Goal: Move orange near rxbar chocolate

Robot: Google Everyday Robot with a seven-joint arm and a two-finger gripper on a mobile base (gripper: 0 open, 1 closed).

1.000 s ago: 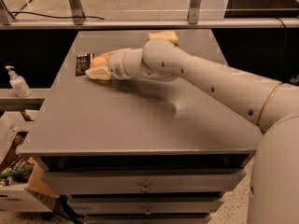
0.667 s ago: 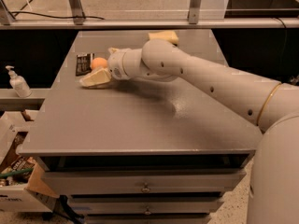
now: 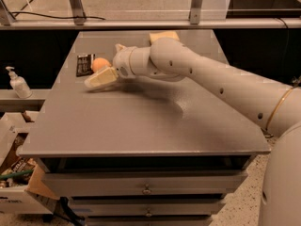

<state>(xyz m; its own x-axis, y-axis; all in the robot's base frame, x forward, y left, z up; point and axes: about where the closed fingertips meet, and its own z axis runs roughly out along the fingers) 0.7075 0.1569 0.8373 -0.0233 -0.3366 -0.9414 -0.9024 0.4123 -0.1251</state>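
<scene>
The orange (image 3: 99, 64) sits on the grey table (image 3: 141, 121) at its far left. It is right beside the black rxbar chocolate (image 3: 85, 64), touching or nearly touching its right edge. My gripper (image 3: 99, 72) reaches in from the right and is just in front of the orange. Its pale near finger (image 3: 101, 77) lies along the tabletop below the fruit. The jaws look open and hold nothing. The far finger is mostly hidden behind the wrist.
A pale yellow sponge (image 3: 163, 35) lies at the table's far edge behind my arm. A soap dispenser (image 3: 17, 83) stands on a low shelf to the left. Boxes of clutter (image 3: 14, 173) sit on the floor at the lower left. Drawers front the table.
The gripper's finger has moved only slightly. The orange still shows beside the rxbar.
</scene>
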